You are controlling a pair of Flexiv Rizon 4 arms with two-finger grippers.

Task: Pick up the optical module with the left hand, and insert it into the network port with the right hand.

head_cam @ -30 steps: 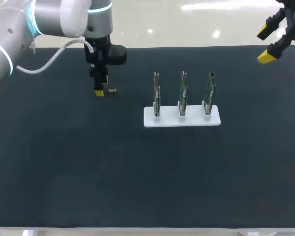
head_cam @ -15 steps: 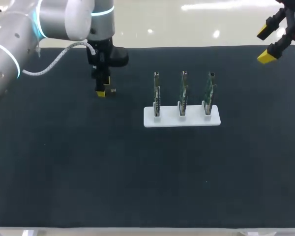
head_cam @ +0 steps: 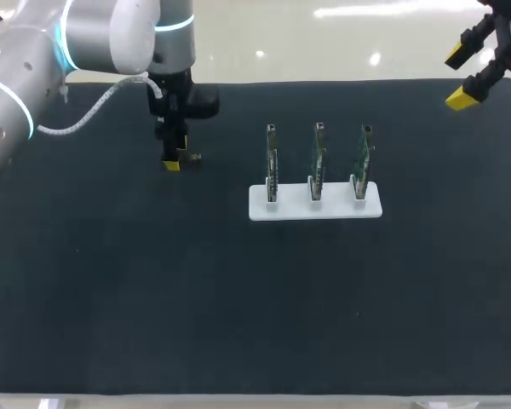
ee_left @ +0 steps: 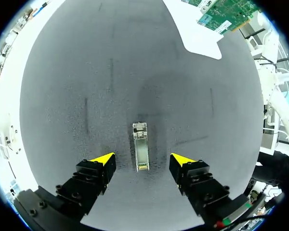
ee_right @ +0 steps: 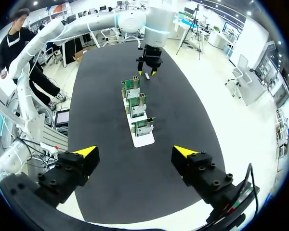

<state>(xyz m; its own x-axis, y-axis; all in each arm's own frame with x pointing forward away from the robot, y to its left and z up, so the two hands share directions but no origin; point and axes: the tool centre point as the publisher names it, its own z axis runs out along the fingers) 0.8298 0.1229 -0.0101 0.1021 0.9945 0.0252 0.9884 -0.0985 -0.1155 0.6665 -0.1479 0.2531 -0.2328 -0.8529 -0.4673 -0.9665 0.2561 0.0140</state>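
Note:
The optical module [ee_left: 141,147], a small silver bar, lies flat on the black mat between the open fingers of my left gripper [ee_left: 142,159], touching neither. From the head camera the module [head_cam: 193,157] shows just right of the left gripper [head_cam: 172,160], which hangs low over the mat at the back left. Three green network cards [head_cam: 317,162] stand upright in a white holder [head_cam: 315,209] at mid-table; they show far ahead in the right wrist view [ee_right: 137,111]. My right gripper [head_cam: 462,78] hangs open high above the back right corner, with nothing between its fingers [ee_right: 135,151].
The black mat [head_cam: 238,307] covers the table to its edges. A corner of the white holder [ee_left: 202,41] and a green card lie ahead of the left gripper, well beyond the module.
My left arm shifted slightly right, then settled back left over the module. The right arm has not moved.

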